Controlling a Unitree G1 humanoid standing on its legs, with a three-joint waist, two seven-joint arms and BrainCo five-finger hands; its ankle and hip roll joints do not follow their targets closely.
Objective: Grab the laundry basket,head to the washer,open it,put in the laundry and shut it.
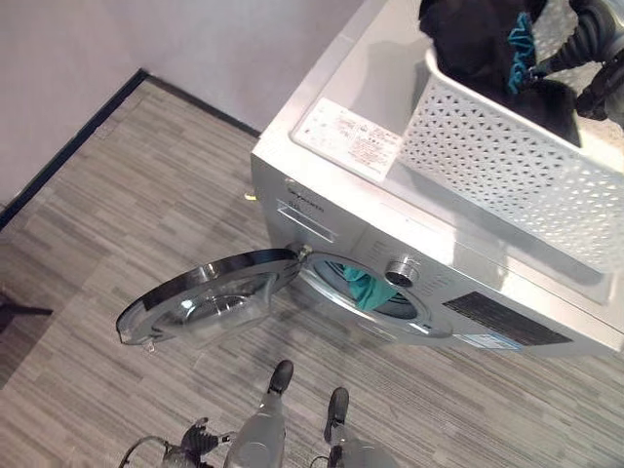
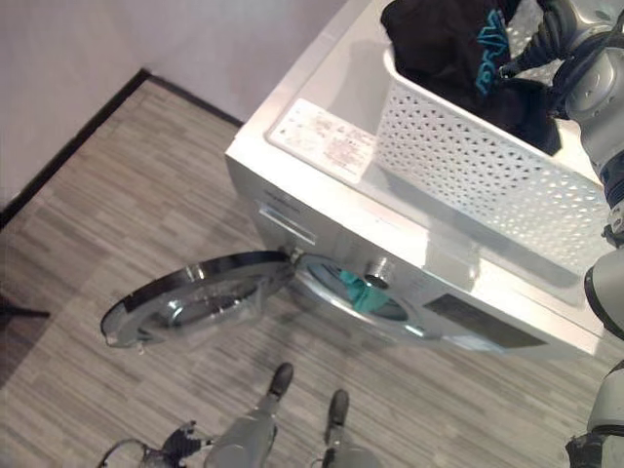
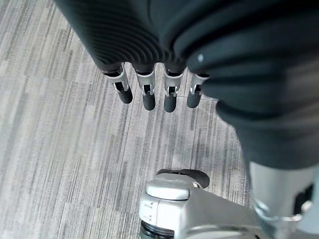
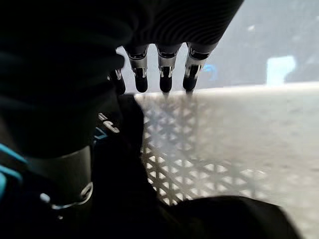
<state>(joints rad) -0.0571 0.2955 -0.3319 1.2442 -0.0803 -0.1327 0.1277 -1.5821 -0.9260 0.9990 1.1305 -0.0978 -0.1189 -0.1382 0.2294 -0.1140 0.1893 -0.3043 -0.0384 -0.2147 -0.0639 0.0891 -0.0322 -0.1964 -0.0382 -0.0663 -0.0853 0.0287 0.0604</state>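
Floor: grey wood-grain planks [image 1: 146, 195] with a dark skirting strip along a pale wall at the upper left of the frame.
Washer: silver front-loader [image 1: 409, 234] running from the centre to the right of the frame; its flat top carries the basket, apparently so the arms are free to load.
Door: round glass door [image 1: 210, 297] swung fully open toward the lower left, standing upright on its side hinge, so the opening is unobstructed.
Drum: a teal garment [image 1: 369, 289] shows inside the open mouth, partly over the lip; judged to be part of the load, already in.
Basket: white perforated laundry basket [image 2: 487, 166] on the washer top, upper right of the frame, near the front edge, within reach of the right arm.
Laundry: dark clothes with teal print [image 2: 448, 49] heaped in the basket, not yet moved to the drum.
Right hand: right hand [image 2: 561, 29] is down in the basket among the dark clothes; its wrist view shows straight fingers [image 4: 164, 79] above the lattice wall, thumb hidden by cloth, but it grips nothing.
Left hand: left hand [image 3: 149, 94] hangs over the floor, fingers straight and relaxed, holding nothing.
Stage: judged mid-loading; door closing still to do.
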